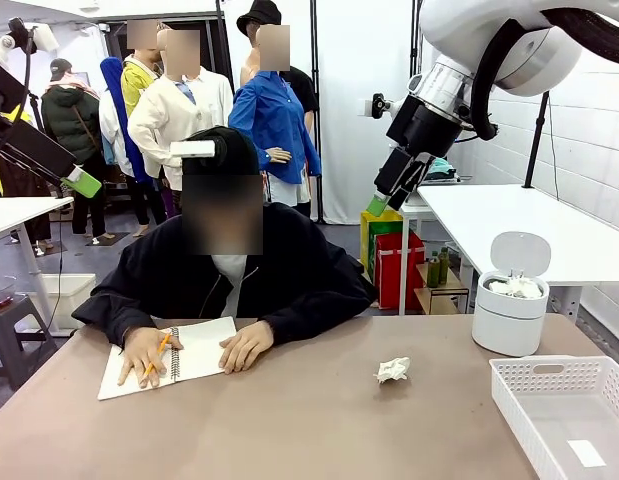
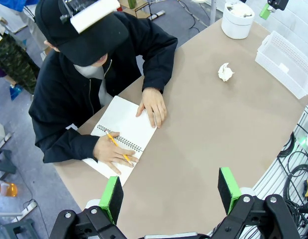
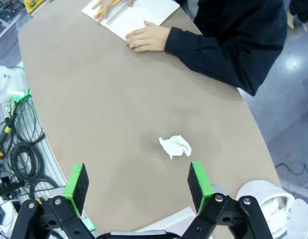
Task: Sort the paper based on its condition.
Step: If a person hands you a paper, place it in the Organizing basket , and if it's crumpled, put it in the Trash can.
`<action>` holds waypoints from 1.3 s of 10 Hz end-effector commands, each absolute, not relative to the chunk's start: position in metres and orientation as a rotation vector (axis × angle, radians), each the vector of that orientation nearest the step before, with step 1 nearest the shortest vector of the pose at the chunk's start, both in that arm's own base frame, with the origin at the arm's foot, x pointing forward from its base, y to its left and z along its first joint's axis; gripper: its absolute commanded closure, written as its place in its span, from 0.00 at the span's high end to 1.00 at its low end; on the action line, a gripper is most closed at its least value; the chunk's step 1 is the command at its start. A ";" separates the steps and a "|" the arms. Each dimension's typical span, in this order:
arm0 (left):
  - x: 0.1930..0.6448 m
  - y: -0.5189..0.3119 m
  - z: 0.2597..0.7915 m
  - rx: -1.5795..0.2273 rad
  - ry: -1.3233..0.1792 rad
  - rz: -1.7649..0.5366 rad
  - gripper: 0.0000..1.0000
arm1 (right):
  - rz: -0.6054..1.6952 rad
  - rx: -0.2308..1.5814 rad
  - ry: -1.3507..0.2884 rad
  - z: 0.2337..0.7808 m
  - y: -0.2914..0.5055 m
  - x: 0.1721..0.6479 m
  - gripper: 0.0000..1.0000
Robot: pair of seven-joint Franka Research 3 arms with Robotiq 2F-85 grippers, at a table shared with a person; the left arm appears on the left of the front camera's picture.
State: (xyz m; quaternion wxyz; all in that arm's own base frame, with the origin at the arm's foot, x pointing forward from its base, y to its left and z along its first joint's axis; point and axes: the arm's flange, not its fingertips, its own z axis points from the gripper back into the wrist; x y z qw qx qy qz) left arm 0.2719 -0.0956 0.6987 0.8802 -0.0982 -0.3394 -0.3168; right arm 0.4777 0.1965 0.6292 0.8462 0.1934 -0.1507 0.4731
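**One paper wad on the table, both arms up high with nothing in them**

So there's a single crumpled paper wad (image 1: 393, 370) sitting on the bare tan table (image 1: 289, 420), right of centre as the front camera sees it, well apart from everything else. To its right is a white lidded bin (image 1: 511, 310) with its flip lid up and more crumpled paper (image 1: 516, 288) piled inside. A white plastic basket (image 1: 564, 410) sits near the bin at the right edge, with what looks like a flat slip in the bottom.

Right gripper (image 3: 139, 186) is hanging well above the table, jaws spread wide, nothing between the green pads (image 3: 198, 180). The wad is on the table far below it.

Left gripper (image 2: 171, 194) is the same: held high, jaws wide apart, holding nothing.

Across the table a person in a dark jacket has both hands on an open spiral notebook (image 1: 174, 355), one hand (image 1: 149, 355) gripping a yellow pencil (image 1: 159, 352), the other hand (image 1: 246, 347) flat at the page edge.
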 end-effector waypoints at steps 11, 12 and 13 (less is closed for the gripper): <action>0.272 -0.095 0.699 -0.202 -0.708 -0.658 1.00 | 0.905 0.424 -0.167 0.595 0.203 0.504 1.00; 0.272 -0.095 0.699 -0.202 -0.708 -0.658 1.00 | 0.878 0.426 -0.049 0.561 0.210 0.522 1.00; 0.272 -0.095 0.699 -0.202 -0.708 -0.658 1.00 | 0.829 0.400 0.043 0.533 0.218 0.529 1.00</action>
